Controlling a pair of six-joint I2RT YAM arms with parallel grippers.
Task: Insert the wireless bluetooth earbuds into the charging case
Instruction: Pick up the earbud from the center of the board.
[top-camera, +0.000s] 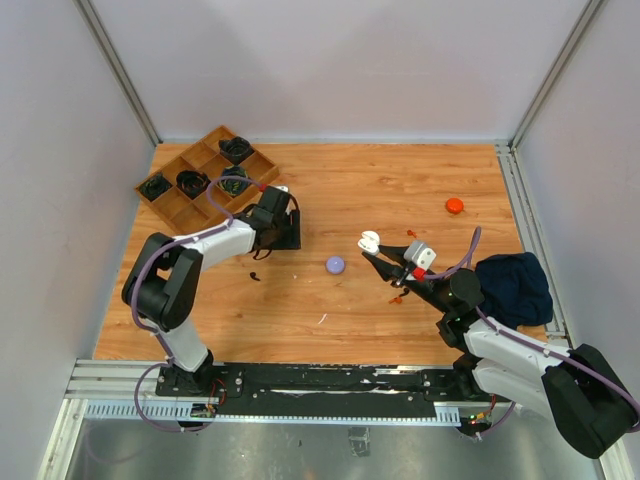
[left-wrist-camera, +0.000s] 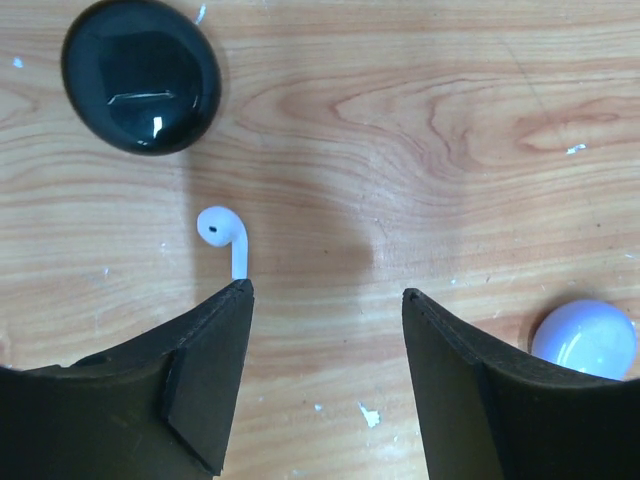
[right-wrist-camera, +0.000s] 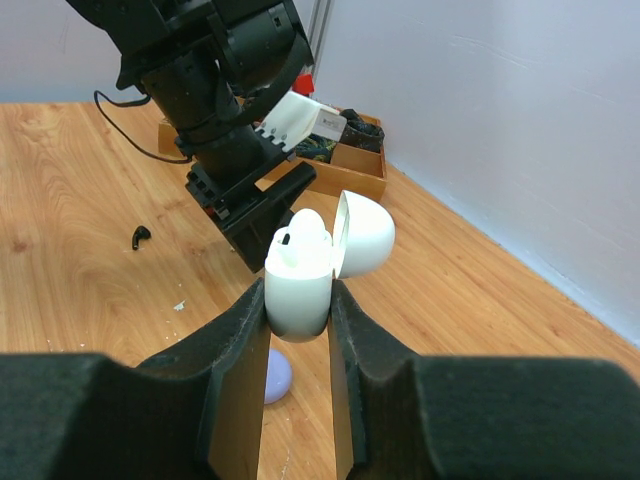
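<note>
Both fingers of right gripper (right-wrist-camera: 298, 295) are clamping the open white charging case (right-wrist-camera: 300, 270). Farther out, left gripper (left-wrist-camera: 325, 295) is hanging open, with white earbud (left-wrist-camera: 225, 235) lying on the table (left-wrist-camera: 420, 150) beside one fingertip. I'd be centring its stem before closing.

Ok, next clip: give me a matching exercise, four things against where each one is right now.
Things:
1. white charging case
2. white earbud
3. pale purple round case
4. orange round case

Places:
A. lying just ahead of the open left pincer
B. clamped in the right pincer, lid open
C. alone toward the far right of the table
D. mid-table, between the two arms

Pairs: 1-B, 2-A, 3-D, 4-C
</note>
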